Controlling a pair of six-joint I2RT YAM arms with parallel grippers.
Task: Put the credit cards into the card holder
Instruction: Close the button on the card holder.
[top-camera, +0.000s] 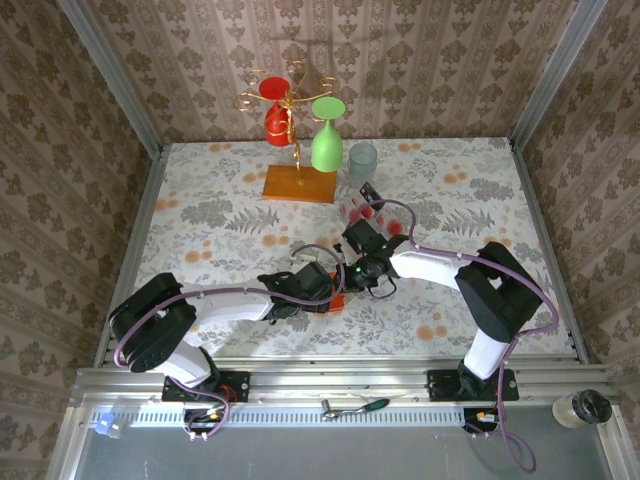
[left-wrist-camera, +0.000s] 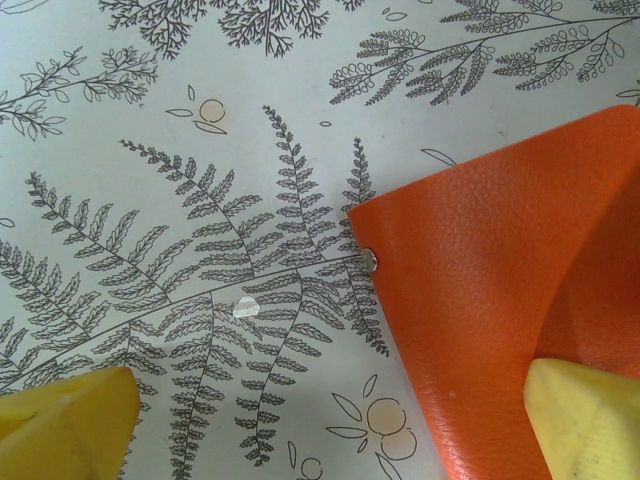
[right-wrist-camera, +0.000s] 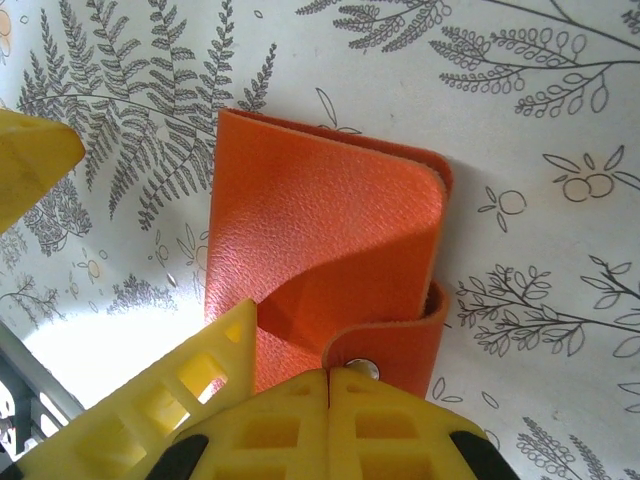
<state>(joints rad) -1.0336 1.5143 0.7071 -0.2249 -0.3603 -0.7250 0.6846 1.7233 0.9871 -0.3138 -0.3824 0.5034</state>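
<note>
While the left gripper stands spread wide over the middle of the bench, the right gripper sits just beside it with its fingers pressed together. The card holder lies flat on the bench between and under the two, a small patch of orange-red showing at the near side of the arms' tips.

From the left wrist, the left gripper shows one yellow fingertip over the leather of the card holder, and the other over the bare fern-patterned cloth, well apart from the first. A small metal stud sits at the holder's left edge.

From the right wrist, the right gripper has its two yellow fingers closed flat against each other, right at the holder's snap strap, which curls over the open edge of the card holder. Whether any leather is caught between them I cannot tell. The holder's cover bows up slightly.

The credit cards lie in a loose cluster farther back on the bench, beyond the right gripper and near a clear glass. Behind them stands a glass rack on an orange wooden base, with a red glass and a green glass hanging upside down.
</note>
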